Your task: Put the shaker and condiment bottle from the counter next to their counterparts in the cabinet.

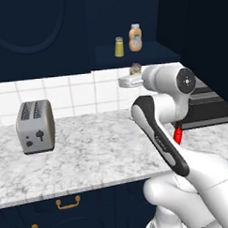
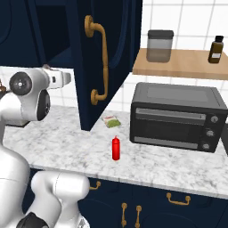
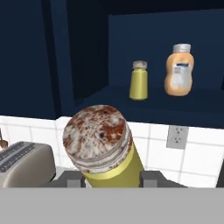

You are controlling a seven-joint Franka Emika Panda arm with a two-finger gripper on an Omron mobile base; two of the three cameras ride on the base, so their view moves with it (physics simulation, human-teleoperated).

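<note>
From the left base view, the cabinet (image 1: 132,51) is up on the wall with its dark shelf showing, and two things stand on that shelf side by side: a small yellow shaker on the shelf (image 1: 119,46) and, just to its right, an orange bottle (image 1: 135,37) with a pale label. Just below the shelf, the gripper (image 1: 132,80) holds the shaker (image 1: 135,69) up in the air above the counter (image 1: 89,150). The red condiment bottle (image 1: 178,134) stands far below the shelf on the counter, partly hidden behind the white arm. A grey toaster (image 1: 35,126) sits on the counter, well off to the left of the cabinet. From the right base view, the open cabinet door (image 2: 104,58) with its brass handle hangs in the middle. The red condiment bottle stands on the counter just below that door, and a black toaster oven (image 2: 176,116) sits to the right of it. From the hand view, the shaker is right up close, and the two fingers (image 3: 151,178) are squeezed against its yellow sides. Its speckled cap points up toward the shelf, where the other shaker and the orange bottle stand close together.
</note>
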